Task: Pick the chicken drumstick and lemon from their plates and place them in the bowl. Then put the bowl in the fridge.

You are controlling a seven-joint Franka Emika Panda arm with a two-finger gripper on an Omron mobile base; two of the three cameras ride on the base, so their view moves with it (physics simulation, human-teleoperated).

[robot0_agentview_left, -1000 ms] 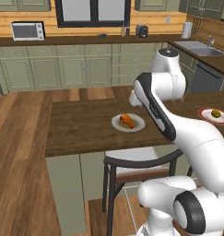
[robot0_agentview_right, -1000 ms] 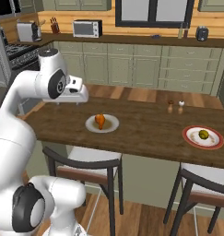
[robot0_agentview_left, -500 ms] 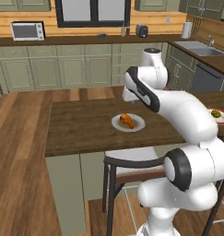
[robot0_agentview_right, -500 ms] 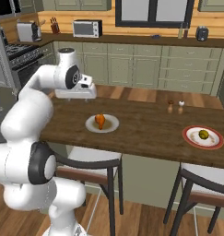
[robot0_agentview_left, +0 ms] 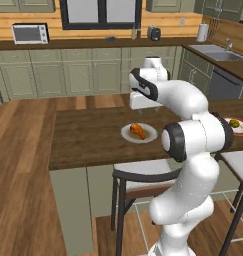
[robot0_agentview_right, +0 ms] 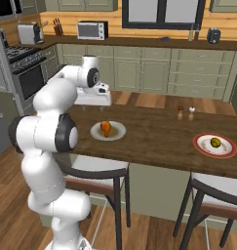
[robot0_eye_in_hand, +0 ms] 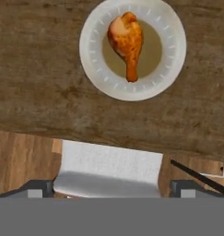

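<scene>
Two plates sit on the dark wooden tabletop (robot0_agentview_right: 154, 136), well apart. The plain white plate (robot0_agentview_right: 108, 131) carries the chicken drumstick (robot0_agentview_right: 106, 128), and the red-rimmed plate (robot0_agentview_right: 215, 145) near the right end holds the lemon (robot0_agentview_right: 215, 142). From the hand camera the drumstick (robot0_eye_in_hand: 127, 41) lies in the middle of its plate (robot0_eye_in_hand: 171, 50), its thin end pointing down the frame, toward the tabletop edge.

Compared with a second ago, the arm has swung around. Then the hand hung over the far left part of the tabletop in the right base view; half a second ago it had shifted a little to the right, and now it sits over the far side of the tabletop, just behind the white plate. The end effector (robot0_agentview_right: 93, 97) hovers above the surface and touches nothing. Its fingers are spread wide and released, as they were throughout the last second, with nothing between them; the two dark tips (robot0_eye_in_hand: 39, 188) show far apart at the bottom of the hand view.

The plates, the drumstick and the lemon lie where they lay before. A salt and pepper pair (robot0_agentview_right: 185, 113) stands on the far side of the tabletop between the two plates. A stool (robot0_agentview_left: 143, 175) stands tucked in at the near edge.
</scene>
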